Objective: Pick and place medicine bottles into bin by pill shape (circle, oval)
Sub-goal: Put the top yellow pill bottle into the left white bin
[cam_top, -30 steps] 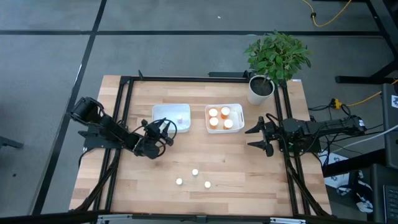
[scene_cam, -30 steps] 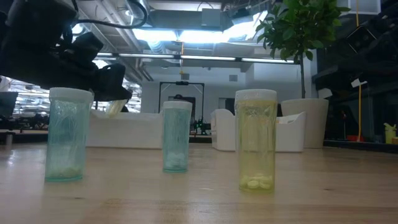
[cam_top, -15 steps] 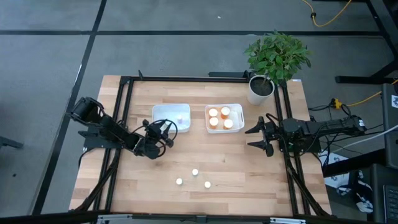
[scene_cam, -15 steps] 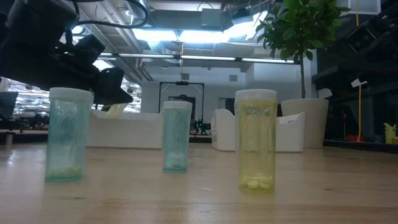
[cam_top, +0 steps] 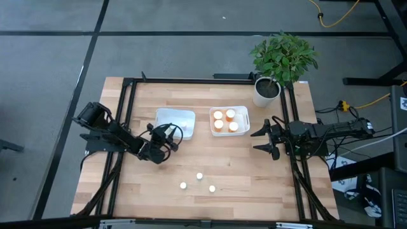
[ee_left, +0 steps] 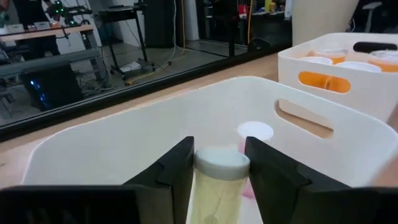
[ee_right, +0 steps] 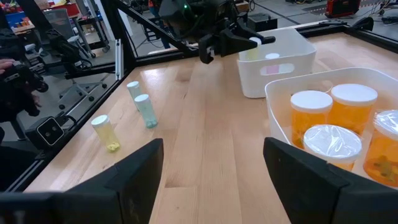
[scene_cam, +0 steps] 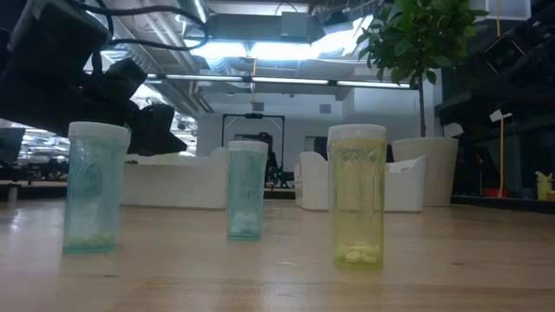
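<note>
My left gripper (cam_top: 169, 135) is at the near left edge of the left white bin (cam_top: 164, 116), shut on a pale yellow-green bottle with a white cap (ee_left: 221, 163). A white-capped pinkish bottle (ee_left: 255, 132) stands inside that bin. Three small bottles stand on their bases on the table, toward its near edge: teal (scene_cam: 95, 186), blue (scene_cam: 245, 189) and yellow (scene_cam: 356, 192). They also show in the high view (cam_top: 199, 176). Four orange bottles (cam_top: 224, 119) stand in the right bin (cam_top: 244, 113). My right gripper (cam_top: 255, 140) is open and empty at the table's right. My left gripper pinches the bottle's upper body just below the cap (ee_left: 217, 180) between its two fingers (ee_left: 177, 171), one on each side. The fingers come about level from the table's left. The bottle is upright over the bin's inside; its lower end is out of the picture.
A potted plant (cam_top: 280, 60) stands at the far right corner. A dark frame (cam_top: 130, 95) runs along the table's left, far and right sides. Bare wood lies between the bins and the three standing bottles.
My left gripper has gone a little toward the left bin with the bottle, still shut on it. In the low view the held bottle, which showed below the gripper before, is now hidden.
</note>
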Controlling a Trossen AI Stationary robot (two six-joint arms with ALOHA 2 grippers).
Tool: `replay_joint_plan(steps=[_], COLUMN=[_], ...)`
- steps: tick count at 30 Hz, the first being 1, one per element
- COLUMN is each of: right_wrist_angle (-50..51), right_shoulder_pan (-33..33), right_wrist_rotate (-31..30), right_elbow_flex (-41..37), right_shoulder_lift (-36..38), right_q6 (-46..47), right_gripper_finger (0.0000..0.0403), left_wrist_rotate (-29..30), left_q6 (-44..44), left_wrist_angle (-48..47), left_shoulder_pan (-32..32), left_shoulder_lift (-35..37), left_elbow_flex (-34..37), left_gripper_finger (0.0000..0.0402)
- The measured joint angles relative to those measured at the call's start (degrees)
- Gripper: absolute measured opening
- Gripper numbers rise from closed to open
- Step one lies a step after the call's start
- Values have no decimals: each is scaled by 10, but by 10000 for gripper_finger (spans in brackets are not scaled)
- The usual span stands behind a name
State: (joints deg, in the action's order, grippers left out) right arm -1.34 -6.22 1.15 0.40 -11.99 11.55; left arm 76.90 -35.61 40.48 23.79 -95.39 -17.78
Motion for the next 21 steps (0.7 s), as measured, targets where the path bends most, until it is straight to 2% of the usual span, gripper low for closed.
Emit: replay_joint_plan(steps=[6,12,21], right_wrist_angle=[0,0,0], right_shoulder_pan=[0,0,0], right_wrist_rotate=[0,0,0], right_elbow_flex=[0,0,0], right_shoulder_lift=[0,0,0], right_q6=[0,0,0], right_gripper_finger=[279,279,279], left_wrist_rotate=[0,1,6], left_q6=[30,48,228], left_wrist_angle=[17,46,201], left_shoulder_pan=[0,0,0], left_shoulder_lift=[0,0,9], left_elbow_flex=[0,0,0], left_gripper_finger=[154,155,157])
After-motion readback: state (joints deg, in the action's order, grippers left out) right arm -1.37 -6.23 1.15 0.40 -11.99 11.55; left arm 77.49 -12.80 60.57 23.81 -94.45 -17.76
